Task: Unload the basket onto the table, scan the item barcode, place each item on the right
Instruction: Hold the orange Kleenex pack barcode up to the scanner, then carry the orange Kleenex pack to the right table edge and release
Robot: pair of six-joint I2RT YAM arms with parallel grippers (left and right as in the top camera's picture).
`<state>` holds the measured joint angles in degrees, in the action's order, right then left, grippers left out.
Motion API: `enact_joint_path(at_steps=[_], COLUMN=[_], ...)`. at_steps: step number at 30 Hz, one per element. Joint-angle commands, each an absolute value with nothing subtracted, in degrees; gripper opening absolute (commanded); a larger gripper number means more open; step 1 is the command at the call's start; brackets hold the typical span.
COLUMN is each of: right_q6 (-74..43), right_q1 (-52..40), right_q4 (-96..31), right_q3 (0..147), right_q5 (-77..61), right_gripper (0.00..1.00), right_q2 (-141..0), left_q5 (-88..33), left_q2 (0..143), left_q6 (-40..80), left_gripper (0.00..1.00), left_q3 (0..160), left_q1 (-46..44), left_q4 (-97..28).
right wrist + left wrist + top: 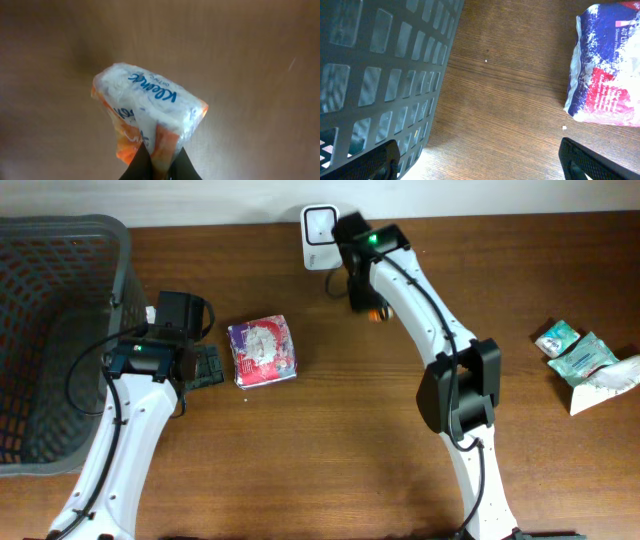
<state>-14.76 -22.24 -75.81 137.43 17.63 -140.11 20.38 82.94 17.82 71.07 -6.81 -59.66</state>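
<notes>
One tissue pack [150, 110] pinched in the closed right gripper [157, 162], far side beside the scanner [318, 230] — presenting step. Left gripper [197, 366] wide, empty. Next — rotate pack until its code faces scanner.

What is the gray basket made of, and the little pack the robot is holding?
The basket looks like hard gray plastic. It is slightly shiny and molded into a grid of holes. The pack looks like thin glossy plastic film, because it crinkles, catches the light and has blue lettering printed on it. What is inside is hard to tell for sure.
</notes>
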Motion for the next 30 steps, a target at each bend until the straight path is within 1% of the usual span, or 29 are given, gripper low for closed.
enact_joint_path(at_steps=[1,2,4,5,7,8,12,17,25,28,29,30], right_q6=[-10.00,-7.70,0.86,8.84,18.55,20.88,30.87,41.54,40.47,27.62,20.10,10.90], right_q1=[-22.46,-22.46,-22.44,-22.48,-22.50,-22.48,-22.44,-22.20,-20.95,-18.41,-17.08,-15.46], right_q4=[-66.78,-62.41,-49.21,-42.33,-33.52,-30.57,-24.53,-23.31,-23.00,-24.23,-24.91,-27.11], right_q3=[147.28,148.31,148.22,147.55,146.78,146.50,146.43,143.63,142.61,142.61,142.63,142.63], right_q5=[19.79,19.77,19.16,15.75,12.21,12.21,12.21,12.21,12.67,13.47,17.78,24.99], right_gripper=[0.04,0.04,0.04,0.04,0.04,0.04,0.04,0.04,0.04,0.04,0.04,0.04], right_q2=[-139.96,-139.98,-140.14,-140.68,-142.23,-143.33,-148.57,-151.26,-148.22,-144.84,-143.04,-140.73], left_q5=[20.36,20.36,20.36,20.36,20.36,20.36,20.36,20.36,20.36,20.36,20.36,20.36], left_q2=[82.72,82.72,82.72,82.72,82.72,82.72,82.72,82.72,82.72,82.72,82.72,82.72], left_q6=[18.44,18.44,18.44,18.44,18.41,18.44,18.44,18.44,18.44,18.44,18.44,18.44], left_gripper=[0.99,0.99,0.99,0.99,0.99,0.99,0.99,0.99,0.99,0.99,0.99,0.99], left_q3=[71.05,71.05,71.05,71.05,71.05,71.05,71.05,71.05,71.05,71.05,71.05,71.05], left_q1=[-6.59,-6.59,-6.59,-6.59,-6.59,-6.59,-6.59,-6.59,-6.59,-6.59,-6.59,-6.59], left_q4=[-59.61,-59.61,-59.61,-59.61,-59.61,-59.61,-59.61,-59.61,-59.61,-59.61,-59.61,-59.61])
